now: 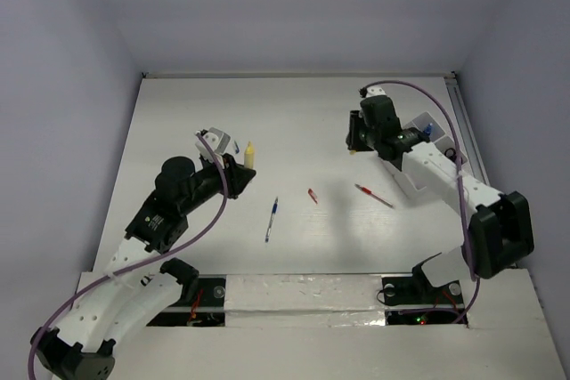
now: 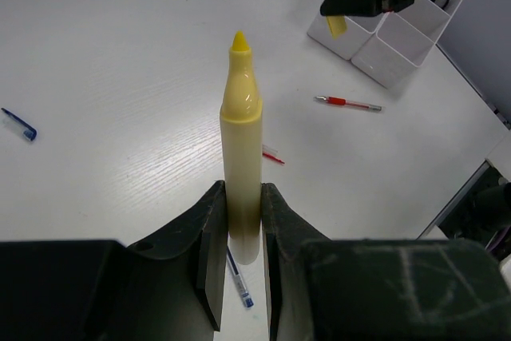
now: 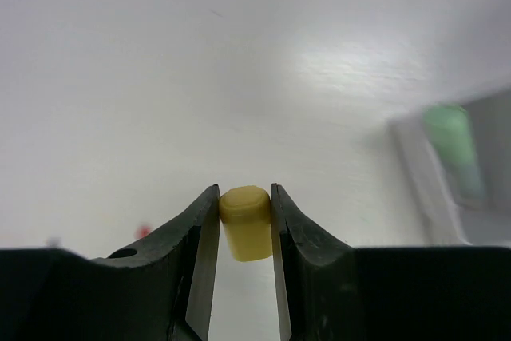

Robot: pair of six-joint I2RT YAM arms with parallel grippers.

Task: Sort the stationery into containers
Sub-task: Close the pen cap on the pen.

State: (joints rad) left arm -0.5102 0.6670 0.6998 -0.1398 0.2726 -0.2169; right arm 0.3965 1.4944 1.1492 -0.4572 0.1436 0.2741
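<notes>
- The pale yellow marker, tip bare, is clamped at its base in the left gripper, well left of the organiser tray.
- Its yellow cap is pinched by the right gripper, near the tray.
- Risk: the shallow pinch could let the cap pop out, and the marker may tilt.

Items as logged: marker was pale yellow, its tip brighter yellow; cap was yellow; pen was blue and white; pencil and small bit were red; organiser tray and tabletop were white; left tool and right tool were black.
</notes>
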